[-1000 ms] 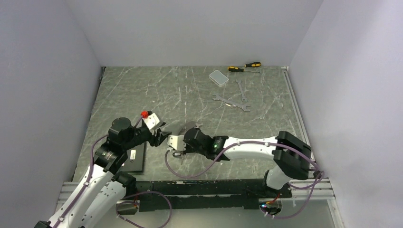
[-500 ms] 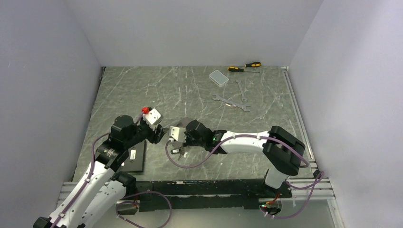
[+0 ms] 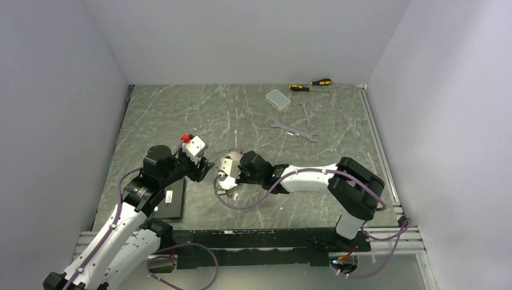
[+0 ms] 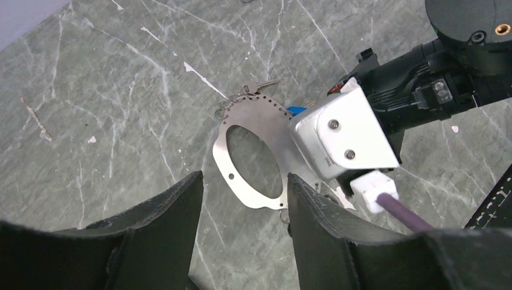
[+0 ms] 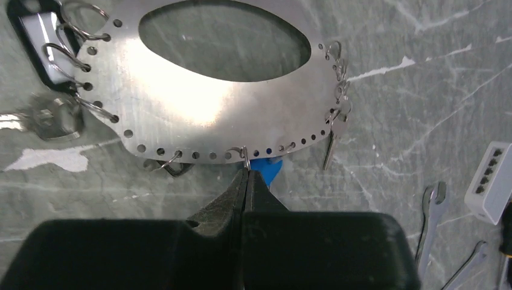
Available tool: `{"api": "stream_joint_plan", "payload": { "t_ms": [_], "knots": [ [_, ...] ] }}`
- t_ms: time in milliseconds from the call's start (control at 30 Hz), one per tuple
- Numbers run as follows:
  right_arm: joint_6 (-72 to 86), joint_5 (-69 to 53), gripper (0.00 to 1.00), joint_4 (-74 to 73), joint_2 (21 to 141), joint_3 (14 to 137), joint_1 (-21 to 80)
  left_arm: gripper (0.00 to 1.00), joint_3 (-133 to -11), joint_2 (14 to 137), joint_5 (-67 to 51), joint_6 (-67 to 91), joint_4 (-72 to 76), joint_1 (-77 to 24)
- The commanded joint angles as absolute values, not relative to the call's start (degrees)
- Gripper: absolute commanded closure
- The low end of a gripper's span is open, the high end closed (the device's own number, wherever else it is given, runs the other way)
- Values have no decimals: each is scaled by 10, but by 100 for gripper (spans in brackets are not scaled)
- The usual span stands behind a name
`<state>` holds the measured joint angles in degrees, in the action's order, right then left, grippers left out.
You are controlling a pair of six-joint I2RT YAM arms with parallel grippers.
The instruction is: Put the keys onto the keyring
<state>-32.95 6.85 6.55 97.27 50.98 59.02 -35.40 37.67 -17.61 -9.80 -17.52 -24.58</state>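
Observation:
The keyring (image 5: 181, 90) is a flat silver plate with an oval hole and small holes along its rim. Several keys hang from it on little wire rings: a silver one (image 5: 331, 145), a round-headed one (image 5: 54, 118) and a blue-headed one (image 5: 265, 169). My right gripper (image 5: 244, 174) is shut on the small wire ring at the plate's near rim, by the blue key, and has lowered the plate to the table. My left gripper (image 4: 244, 178) is open, its fingers (image 4: 163, 223) well above the plate. In the top view both grippers (image 3: 202, 169) (image 3: 224, 181) meet just left of the table's middle.
Two wrenches (image 3: 294, 131) (image 3: 307, 115), two screwdrivers (image 3: 311, 84) and a clear box (image 3: 278, 98) lie at the back right. A black flat object (image 3: 172, 202) sits under the left arm. A wrench (image 5: 432, 217) and a white box (image 5: 489, 181) show in the right wrist view.
The right arm has lowered the plate to the table. The left gripper has moved slightly and turned toward it.

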Motion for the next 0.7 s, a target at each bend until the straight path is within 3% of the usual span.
{"api": "stream_joint_plan", "payload": {
  "t_ms": [0,400,667],
  "knots": [
    [-318,56,100,94,947,495,575,42,-384,382,-177,-95,-170,-245],
    [-303,49,100,94,932,470,556,42,-390,396,-184,-78,-182,-245],
    [-293,42,66,110,865,428,553,42,-392,404,-188,-82,-191,-245]
  ]
}}
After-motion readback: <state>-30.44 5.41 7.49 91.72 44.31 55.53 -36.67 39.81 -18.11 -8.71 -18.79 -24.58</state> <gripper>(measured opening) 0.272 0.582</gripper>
